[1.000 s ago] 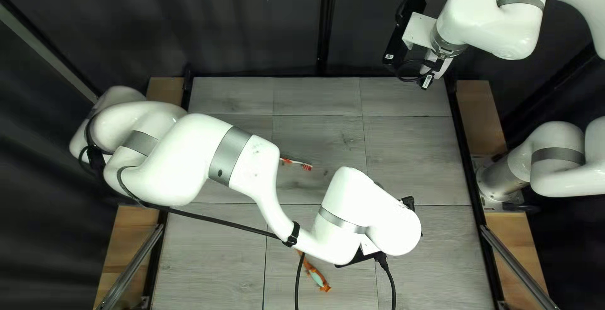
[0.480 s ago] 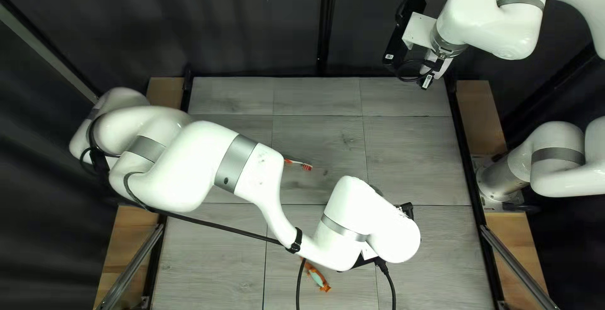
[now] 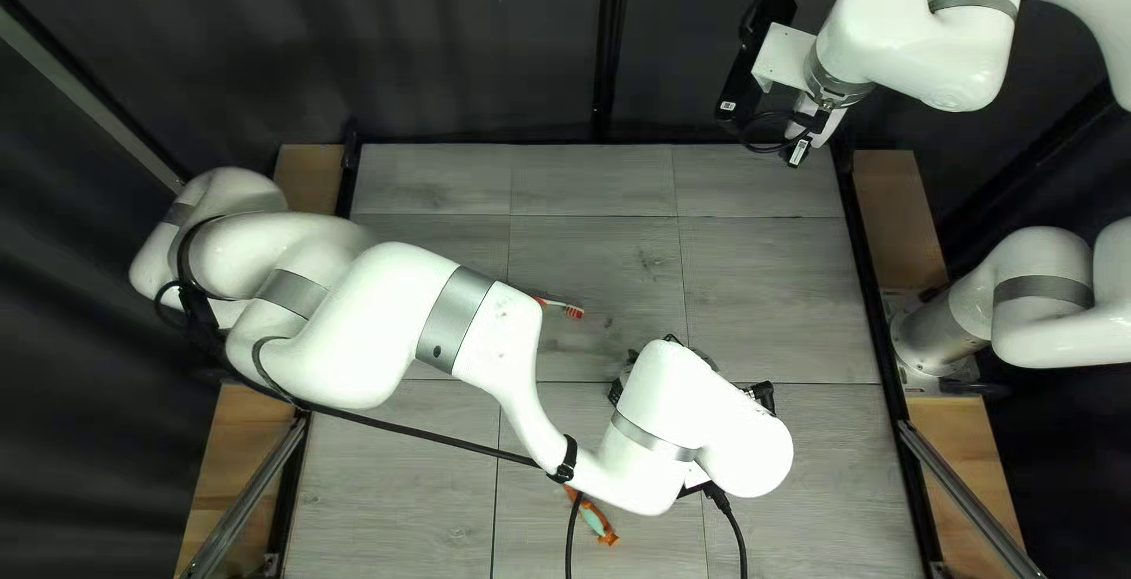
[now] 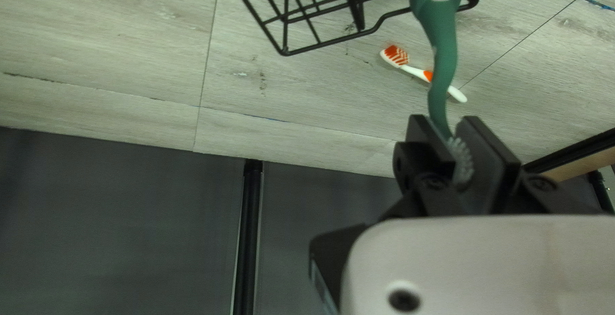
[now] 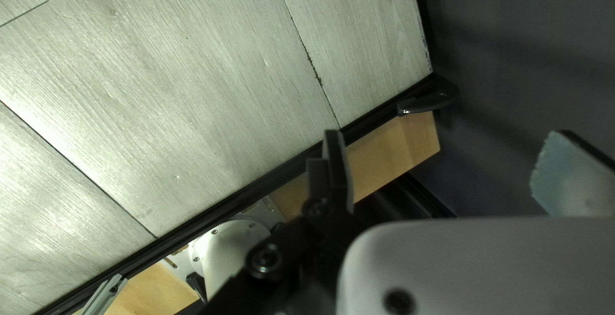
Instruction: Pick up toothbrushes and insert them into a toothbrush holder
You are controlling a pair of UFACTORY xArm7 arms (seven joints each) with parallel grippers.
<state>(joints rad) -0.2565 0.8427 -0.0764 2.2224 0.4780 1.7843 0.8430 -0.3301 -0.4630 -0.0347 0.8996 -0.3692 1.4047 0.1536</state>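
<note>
One curvy green toothbrush [image 4: 445, 51], gridded wire holder [image 4: 352, 1]

The robot's left arm [image 3: 395, 320] reaches from its base at the left of the top left view toward the lower right, its segments bending in an S and its wrist [image 3: 742, 450] folded over the left gripper [image 3: 695, 488], which is mostly hidden. In the left wrist view, the two black fingers of the left gripper [image 4: 462, 126] stand close together, clamped, with a narrow gap.

The right arm [image 3: 919, 49] leaves the right edge and comes back in at the upper right. The right gripper [image 3: 762, 129] hangs at its end, its fingers spread wide apart.
</note>
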